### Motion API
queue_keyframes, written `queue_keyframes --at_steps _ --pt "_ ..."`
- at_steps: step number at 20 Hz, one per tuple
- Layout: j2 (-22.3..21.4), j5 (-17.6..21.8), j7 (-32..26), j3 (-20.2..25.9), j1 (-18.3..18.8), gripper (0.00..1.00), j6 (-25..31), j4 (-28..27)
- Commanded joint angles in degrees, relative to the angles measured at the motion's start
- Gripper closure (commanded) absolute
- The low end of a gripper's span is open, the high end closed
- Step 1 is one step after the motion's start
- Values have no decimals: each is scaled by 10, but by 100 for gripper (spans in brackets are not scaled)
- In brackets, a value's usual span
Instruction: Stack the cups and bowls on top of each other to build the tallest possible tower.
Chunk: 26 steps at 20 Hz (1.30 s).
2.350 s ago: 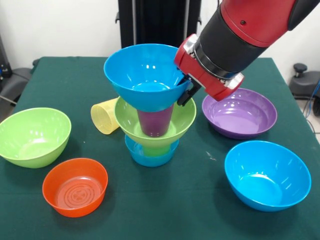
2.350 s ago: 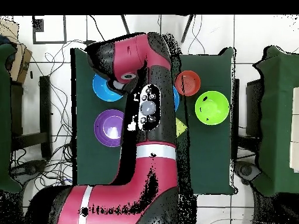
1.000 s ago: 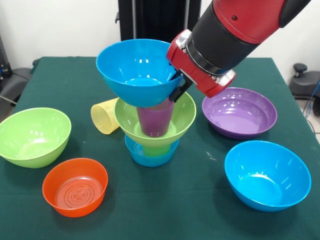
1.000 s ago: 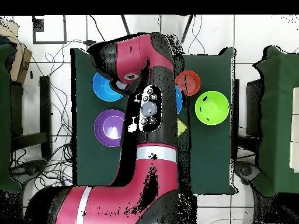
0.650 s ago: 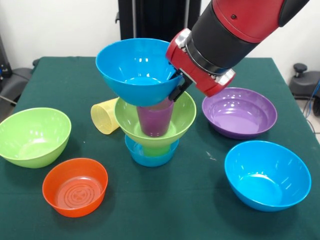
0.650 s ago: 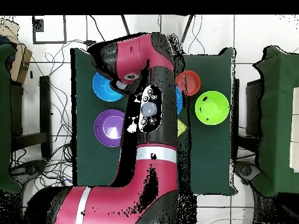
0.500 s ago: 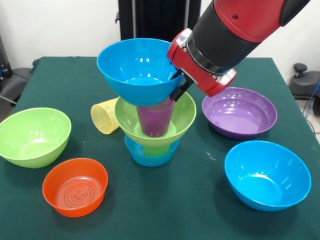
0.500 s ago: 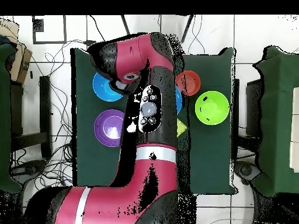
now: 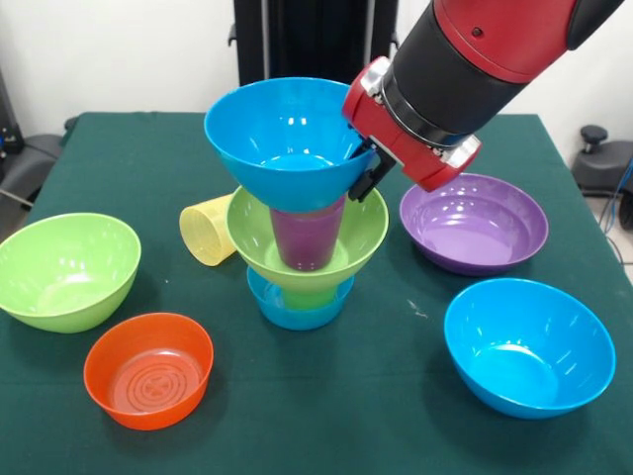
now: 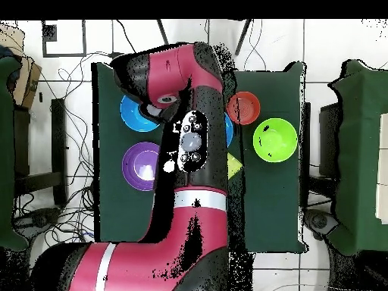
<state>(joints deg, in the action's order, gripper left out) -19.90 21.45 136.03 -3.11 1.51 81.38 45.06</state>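
Note:
The tower stands mid-table in the front view: a small blue bowl, a green cup that barely shows, a lime green bowl and a purple cup. My gripper is shut on the right rim of a blue bowl and holds it over the purple cup; I cannot tell whether they touch. A yellow cup lies on its side to the left of the tower. In the overhead view the arm hides the tower and the gripper.
Around the tower in the front view are a lime green bowl at the left, an orange bowl at the front left, a wide purple bowl at the right and a blue bowl at the front right.
The held blue bowl was lifted and moved a little to the left above the purple cup, and has now moved back to the right. Nothing else has moved.

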Motion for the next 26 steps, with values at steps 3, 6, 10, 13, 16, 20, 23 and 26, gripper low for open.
queue_keyframes --at_steps 3,6,10,13,16,20,23,26 --pt "3 -3 -39 31 -11 100 28 -7" --pt "2 -3 -36 30 -12 100 28 -4" --pt "1 -3 -35 29 -12 100 22 1" --pt "2 -3 -36 28 -12 100 21 -1" --pt "3 -4 -35 28 -13 100 22 -3" --pt "6 -4 -32 29 -13 100 19 -6" --pt "8 -4 -30 29 -13 100 20 -10" --pt "9 -5 -30 30 -13 100 21 -12"
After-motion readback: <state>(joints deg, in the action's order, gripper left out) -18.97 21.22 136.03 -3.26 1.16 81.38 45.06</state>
